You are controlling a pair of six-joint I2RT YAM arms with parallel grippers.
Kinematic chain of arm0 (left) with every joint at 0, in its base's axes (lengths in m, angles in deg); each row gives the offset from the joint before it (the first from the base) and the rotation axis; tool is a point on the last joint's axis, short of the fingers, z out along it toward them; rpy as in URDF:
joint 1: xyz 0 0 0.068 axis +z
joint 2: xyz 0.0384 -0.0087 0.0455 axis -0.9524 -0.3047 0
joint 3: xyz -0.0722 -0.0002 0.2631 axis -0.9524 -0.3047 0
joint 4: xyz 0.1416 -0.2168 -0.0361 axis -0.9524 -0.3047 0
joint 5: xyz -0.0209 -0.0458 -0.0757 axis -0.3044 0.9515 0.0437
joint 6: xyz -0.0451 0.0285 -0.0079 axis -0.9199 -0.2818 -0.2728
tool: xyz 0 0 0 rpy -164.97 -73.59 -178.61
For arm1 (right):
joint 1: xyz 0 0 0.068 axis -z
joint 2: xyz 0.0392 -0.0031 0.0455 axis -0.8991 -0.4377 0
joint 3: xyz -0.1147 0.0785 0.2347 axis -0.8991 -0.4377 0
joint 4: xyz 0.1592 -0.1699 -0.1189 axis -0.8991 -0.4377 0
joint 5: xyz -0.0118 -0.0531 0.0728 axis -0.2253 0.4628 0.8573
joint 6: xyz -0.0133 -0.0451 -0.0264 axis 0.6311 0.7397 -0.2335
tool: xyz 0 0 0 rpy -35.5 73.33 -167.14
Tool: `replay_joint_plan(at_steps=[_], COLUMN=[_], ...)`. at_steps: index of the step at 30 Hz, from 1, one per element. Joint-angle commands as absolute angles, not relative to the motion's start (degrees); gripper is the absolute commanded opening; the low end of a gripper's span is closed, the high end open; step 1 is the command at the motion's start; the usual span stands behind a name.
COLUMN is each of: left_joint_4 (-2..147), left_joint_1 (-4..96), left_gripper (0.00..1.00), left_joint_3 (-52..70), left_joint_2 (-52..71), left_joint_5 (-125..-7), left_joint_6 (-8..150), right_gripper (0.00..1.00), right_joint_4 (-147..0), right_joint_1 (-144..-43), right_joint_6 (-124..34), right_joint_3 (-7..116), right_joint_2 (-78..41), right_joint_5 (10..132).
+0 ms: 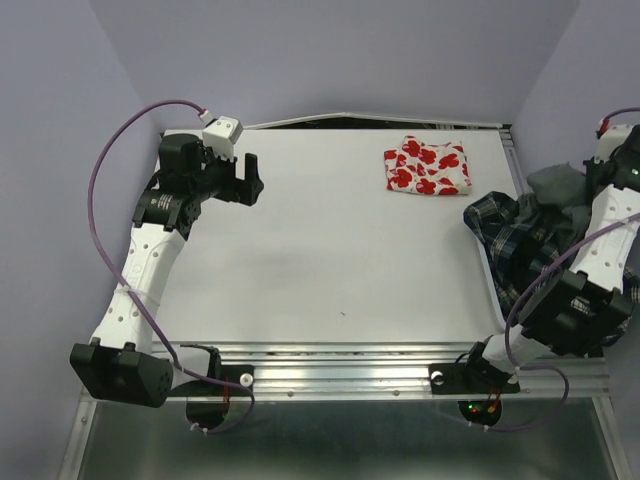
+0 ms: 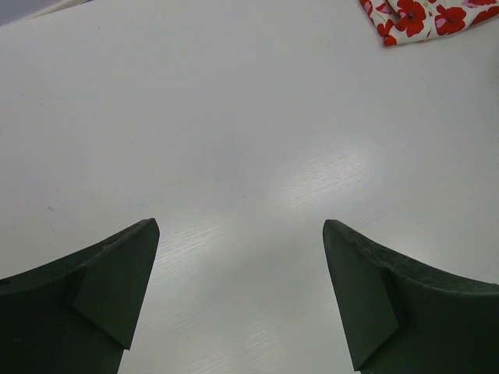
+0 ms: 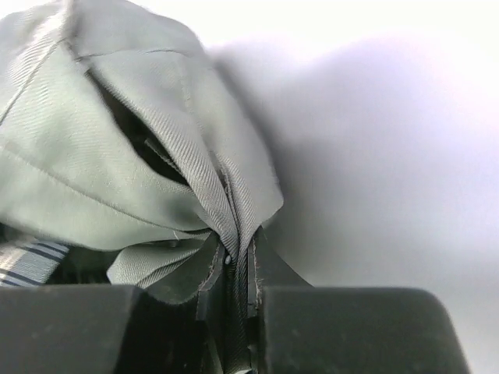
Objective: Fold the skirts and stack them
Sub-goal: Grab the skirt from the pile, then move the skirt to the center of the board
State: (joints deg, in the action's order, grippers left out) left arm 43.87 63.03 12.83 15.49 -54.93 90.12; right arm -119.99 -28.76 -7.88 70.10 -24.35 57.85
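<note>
Watched from my remote station, the right fingers [image 3: 351, 331] were pinched shut on a bunched fold of the grey skirt [image 3: 117, 156]. It lay heaped with the plaid skirt [image 1: 505, 240] at the right edge of the worktop [image 1: 330, 260], where the heap appeared to spill partly over the side. The left fingers [image 2: 109, 288] stood wide apart and held nothing, hovering over bare worktop at the far left. The red-print skirt [image 1: 428, 167] sat folded near the far right corner, apart from the heap. I judged the grey twill light and limp: it would sag and trail from a single pinch, and the plaid touching it could snag and ride along. The grip took in several crumpled layers rather than one clean edge. I reckoned a hold on the waistband or the hem corners, one in each set of fingers, would spread it flat for folding.
</note>
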Motion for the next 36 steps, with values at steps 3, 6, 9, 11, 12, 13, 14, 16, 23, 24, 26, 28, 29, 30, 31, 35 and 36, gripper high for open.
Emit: replay_joint_plan(at_steps=[3,6,9,11,12,13,14,16,23,24,26,28,29,30,31,35,36], left_joint_4=[44.6,44.8,44.9,45.3,45.5,45.6,45.8,46.3,45.0,44.7,44.6,43.7,43.2,42.5,42.1,40.2,38.8], left_joint_1=[63.3,63.3,63.3,63.5,63.6,63.7,64.0,65.0,76.3,77.8,81.2,84.5,85.4,86.4,87.3,90.3,90.4], left_gripper=[0.99,0.99,0.99,0.99,0.99,0.99,0.99,0.99,0.99,0.99,0.98,0.98,0.98,0.98,0.98,0.97,0.97], left_joint_3=[14.2,14.9,15.0,15.2,15.4,15.6,15.8,17.0,21.7,22.1,22.2,22.8,23.0,23.1,23.3,23.1,23.0], left_joint_2=[16.6,16.5,16.5,16.4,16.4,16.4,16.4,16.3,12.7,12.0,11.3,10.8,10.6,10.6,10.6,10.3,10.2], left_joint_5=[-53.7,-53.9,-54.1,-54.1,-53.5,-51.8,-51.0,-48.5,-35.4,-33.9,-31.4,-28.8,-28.3,-27.8,-27.3,-27.3,-28.0], left_joint_6=[91.1,91.1,90.7,89.8,89.5,89.2,88.9,88.0,84.4,84.1,84.0,84.6,85.0,85.2,86.0,89.0,89.9], right_gripper=[0.01,0.01,0.01,0.01,0.0,0.01,0.01,0.01,0.03,0.04,0.04,0.06,0.07,0.08,0.08,0.11,0.15], right_joint_4=[-118.9,-116.3,-113.6,-110.8,-110.6,-110.2,-110.2,-110.9,-102.7,-102.1,-100.1,-96.7,-95.7,-95.2,-95.4,-95.4,-94.8], right_joint_1=[-28.3,-28.3,-28.3,-28.3,-28.3,-28.3,-28.3,-28.9,-50.2,-53.6,-62.5,-66.9,-70.8,-72.6,-74.6,-84.5,-86.2], right_joint_6=[-9.5,-11.1,-13.9,-16.0,-18.7,-21.1,-23.1,-30.0,-40.6,-41.2,-42.3,-44.5,-45.0,-45.0,-44.4,-40.7,-39.3], right_joint_3=[87.4,91.8,94.4,94.2,95.1,95.8,97.0,99.8,98.3,97.7,96.1,93.7,92.9,92.4,93.0,93.3,91.9], right_joint_2=[-20.0,-18.5,-17.0,-14.8,-14.5,-14.6,-14.6,-16.6,-20.1,-20.6,-22.4,-24.3,-25.1,-26.2,-29.1,-34.4,-36.0], right_joint_5=[59.3,59.0,65.1,70.1,77.3,80.5,83.7,94.8,107.6,107.7,107.0,109.6,110.3,111.4,113.4,118.0,118.5])
